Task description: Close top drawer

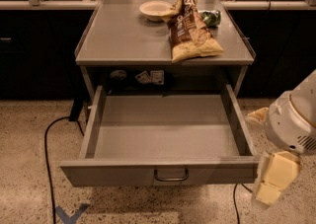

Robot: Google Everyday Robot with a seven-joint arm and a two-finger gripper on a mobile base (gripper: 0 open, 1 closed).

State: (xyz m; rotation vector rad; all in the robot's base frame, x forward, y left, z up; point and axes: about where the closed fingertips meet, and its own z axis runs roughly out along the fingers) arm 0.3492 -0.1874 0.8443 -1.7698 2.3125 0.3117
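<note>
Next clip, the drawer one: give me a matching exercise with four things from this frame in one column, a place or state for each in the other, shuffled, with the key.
Things
1. top drawer
2. chip bag
3. white bowl
4. gripper

Places or states
A. at the back of the tabletop, left of the bag
B. pulled out, open
C. low at the right, beside the drawer's front corner
D. lying on the tabletop's right part, reaching its front edge

Pairs: 1-B, 2-D, 3-A, 4-C

Just left of claw (273, 182), at its front right corner: pulled-out top drawer (113, 172), under desk (123, 35). Behind and left, on desk: chip bag (191, 30), bowl (154, 9).
</note>
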